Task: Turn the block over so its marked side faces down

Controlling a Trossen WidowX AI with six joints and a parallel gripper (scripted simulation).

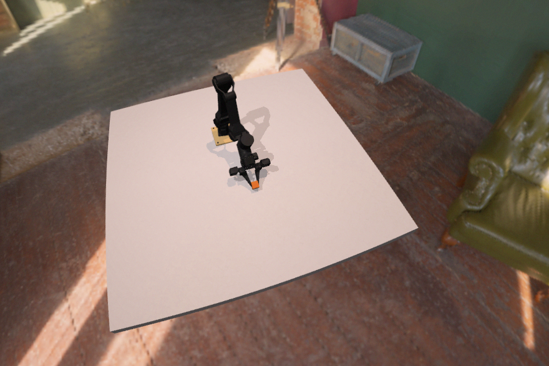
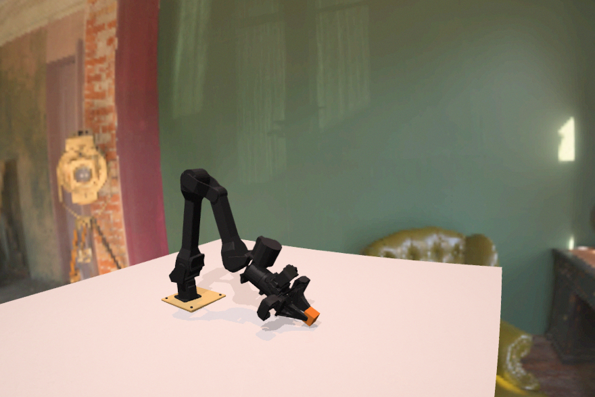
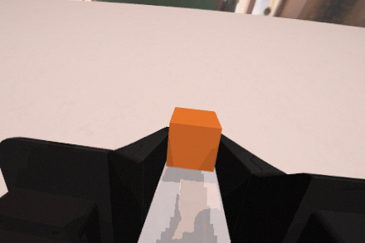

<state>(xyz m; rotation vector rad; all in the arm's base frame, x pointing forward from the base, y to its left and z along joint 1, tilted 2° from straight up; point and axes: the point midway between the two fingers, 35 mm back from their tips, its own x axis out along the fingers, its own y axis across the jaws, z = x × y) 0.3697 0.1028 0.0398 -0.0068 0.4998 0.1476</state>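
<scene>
A small orange block (image 1: 255, 185) (image 2: 312, 316) (image 3: 194, 145) is held tilted, its lower corner close to the table (image 1: 177, 242) (image 2: 408, 339) (image 3: 104, 60). I cannot tell whether that corner touches. My gripper (image 1: 254, 183) (image 2: 306, 313) (image 3: 192, 136) is shut on the block, with one finger on each side, and slants down and outward from the arm. Two plain orange faces show in the wrist view. No mark can be made out in any view, so the marked side is hidden or not distinguishable.
The arm's yellow base plate (image 1: 220, 136) (image 2: 194, 300) is fixed to the table behind the gripper. The arm's shadow falls around the gripper. A green armchair (image 1: 496, 202) and a grey chest (image 1: 377, 45) stand on the floor beyond the table edges.
</scene>
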